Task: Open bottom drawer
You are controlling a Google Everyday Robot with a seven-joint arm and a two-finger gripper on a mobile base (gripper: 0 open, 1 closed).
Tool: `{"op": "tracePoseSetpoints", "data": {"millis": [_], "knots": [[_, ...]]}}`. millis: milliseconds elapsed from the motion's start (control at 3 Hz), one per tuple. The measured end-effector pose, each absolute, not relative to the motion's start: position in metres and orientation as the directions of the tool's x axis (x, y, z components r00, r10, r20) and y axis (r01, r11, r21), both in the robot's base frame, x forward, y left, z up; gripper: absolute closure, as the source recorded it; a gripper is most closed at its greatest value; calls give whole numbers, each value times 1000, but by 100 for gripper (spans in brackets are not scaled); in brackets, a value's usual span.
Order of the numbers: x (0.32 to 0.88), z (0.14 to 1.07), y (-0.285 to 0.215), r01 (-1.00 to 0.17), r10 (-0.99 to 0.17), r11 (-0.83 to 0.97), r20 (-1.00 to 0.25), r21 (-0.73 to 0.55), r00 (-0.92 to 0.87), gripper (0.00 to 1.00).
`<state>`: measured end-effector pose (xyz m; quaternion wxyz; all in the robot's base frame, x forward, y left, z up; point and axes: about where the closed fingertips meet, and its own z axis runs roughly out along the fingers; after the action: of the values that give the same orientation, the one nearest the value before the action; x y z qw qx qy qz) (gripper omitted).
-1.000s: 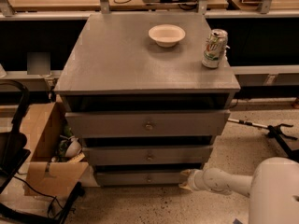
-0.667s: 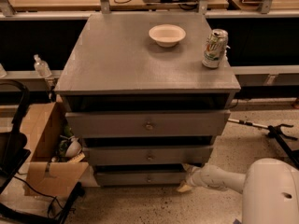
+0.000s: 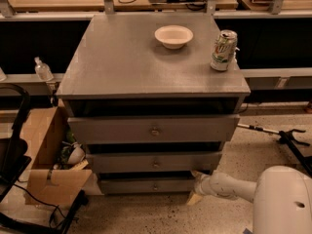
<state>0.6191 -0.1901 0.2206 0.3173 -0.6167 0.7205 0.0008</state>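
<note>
One gripper (image 3: 195,187) beside bottom drawer (image 3: 136,185) of three

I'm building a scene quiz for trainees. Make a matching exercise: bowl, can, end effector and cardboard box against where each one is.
1 bowl
2 can
3 end effector
4 cardboard box

A on the floor, left of the cabinet
B at the right end of the bottom drawer
C cabinet top, right edge
D cabinet top, back middle

Pairs: 1-D, 2-C, 3-B, 4-A
</note>
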Motion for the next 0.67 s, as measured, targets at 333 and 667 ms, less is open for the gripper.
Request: {"op": "tracePoseSetpoints", "data": {"millis": [333, 667], "knots": [[619, 220, -190, -889, -888, 239, -458, -390, -38, 17], [619, 220, -190, -889, -888, 239, -458, -390, -38, 17]]}}
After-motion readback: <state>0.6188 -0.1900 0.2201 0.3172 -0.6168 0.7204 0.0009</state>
